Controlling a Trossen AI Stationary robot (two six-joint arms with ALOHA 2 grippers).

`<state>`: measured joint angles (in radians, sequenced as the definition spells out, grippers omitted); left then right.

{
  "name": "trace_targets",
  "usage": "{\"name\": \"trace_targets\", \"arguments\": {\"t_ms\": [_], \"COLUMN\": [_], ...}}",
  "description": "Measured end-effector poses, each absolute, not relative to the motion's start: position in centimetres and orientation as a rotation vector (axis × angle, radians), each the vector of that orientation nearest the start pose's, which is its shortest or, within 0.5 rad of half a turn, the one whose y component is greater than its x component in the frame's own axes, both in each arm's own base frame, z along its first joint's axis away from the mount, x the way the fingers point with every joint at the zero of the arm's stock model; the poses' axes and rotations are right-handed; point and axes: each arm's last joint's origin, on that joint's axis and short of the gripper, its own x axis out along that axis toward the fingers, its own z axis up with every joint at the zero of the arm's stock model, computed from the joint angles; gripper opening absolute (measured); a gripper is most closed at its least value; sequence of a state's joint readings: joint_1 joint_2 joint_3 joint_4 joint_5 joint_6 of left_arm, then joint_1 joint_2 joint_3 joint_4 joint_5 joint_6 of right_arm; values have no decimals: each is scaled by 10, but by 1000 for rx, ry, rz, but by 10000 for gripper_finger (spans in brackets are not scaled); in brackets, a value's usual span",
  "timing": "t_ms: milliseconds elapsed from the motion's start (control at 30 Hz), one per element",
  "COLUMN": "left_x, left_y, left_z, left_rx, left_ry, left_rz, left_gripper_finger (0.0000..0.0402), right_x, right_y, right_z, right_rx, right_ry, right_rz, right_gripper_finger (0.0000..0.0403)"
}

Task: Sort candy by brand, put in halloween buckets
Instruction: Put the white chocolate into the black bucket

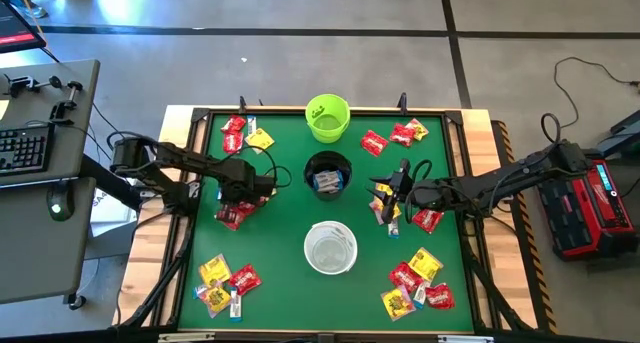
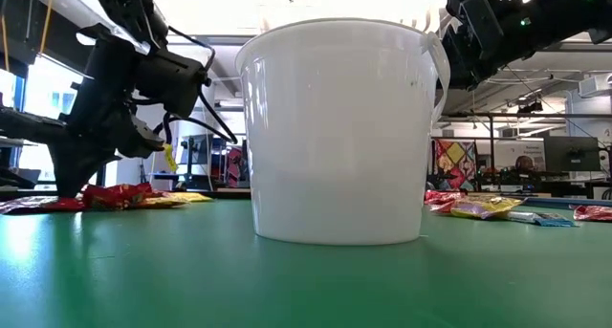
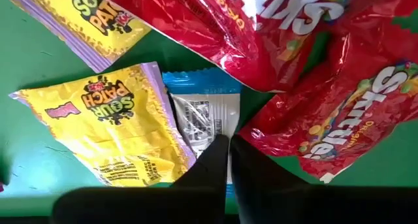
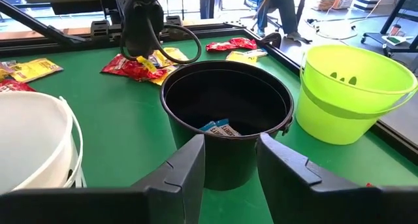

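Three buckets stand in a row down the middle of the green mat: lime green (image 1: 327, 117) at the far side, black (image 1: 328, 175) in the middle, white (image 1: 330, 247) nearest. The black one holds blue-and-white packets (image 4: 219, 128). My left gripper (image 3: 229, 160) is shut, pointing steeply down into a pile left of the black bucket. That pile holds a blue-and-white packet (image 3: 199, 110), a yellow packet (image 3: 111, 126) and red packets (image 3: 346, 113). My right gripper (image 4: 232, 162) stands open, nothing between its fingers, just right of the black bucket. My left gripper comes steeply from above, and its two fingers (image 3: 209, 165) meet over one end of the blue-and-white packet (image 3: 219, 129). The fingers hide the spot, so I cannot tell whether the wrapper is pinched between them. The packet lies flat on the mat between the yellow and red packets.
More candy lies in groups at the far left (image 1: 240, 133), near left (image 1: 225, 283), far right (image 1: 395, 136), right middle (image 1: 425, 219) and near right (image 1: 418, 283). A dark frame (image 1: 200, 114) edges the mat. The white bucket fills the middle of the low view.
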<state>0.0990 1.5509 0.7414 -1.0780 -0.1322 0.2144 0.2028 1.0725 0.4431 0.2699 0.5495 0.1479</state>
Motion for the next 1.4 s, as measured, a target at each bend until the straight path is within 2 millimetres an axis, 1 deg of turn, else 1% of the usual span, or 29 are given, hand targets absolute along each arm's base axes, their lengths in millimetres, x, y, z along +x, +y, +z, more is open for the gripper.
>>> {"name": "trace_targets", "arguments": {"t_ms": [167, 367, 533, 733, 800, 900, 1000, 1133, 1267, 1400], "left_x": [196, 205, 219, 235, 237, 235, 229, 221, 217, 216], "left_y": [23, 24, 29, 37, 37, 36, 35, 35, 34, 34], "left_z": [144, 165, 184, 204, 207, 204, 194, 182, 176, 172], "left_rx": [179, 177, 123, 85, 62, 50, 38, 32, 35, 27], "left_ry": [1921, 1950, 1880, 1781, 1771, 1781, 1813, 1839, 1862, 1856], "left_rz": [-54, -60, -68, -16, 14, 27, 34, 36, 25, 27], "left_gripper_finger": [1, 0, 0, 0, 0, 5, 28, 79, 133, 174], "right_x": [213, 213, 213, 213, 213, 213, 213, 213, 213, 213], "right_y": [28, 28, 28, 28, 28, 28, 28, 28, 28, 28], "right_z": [208, 208, 208, 210, 210, 210, 210, 209, 209, 209], "right_rx": [15, 20, 25, 26, 26, 32, 33, 23, 23, 20], "right_ry": [305, 304, 298, 278, 278, 276, 279, 287, 287, 293], "right_rz": [-366, -367, -367, -366, -366, -366, -366, -366, -366, -366], "right_gripper_finger": [126, 126, 126, 126, 126, 126, 126, 126, 126, 126]}}
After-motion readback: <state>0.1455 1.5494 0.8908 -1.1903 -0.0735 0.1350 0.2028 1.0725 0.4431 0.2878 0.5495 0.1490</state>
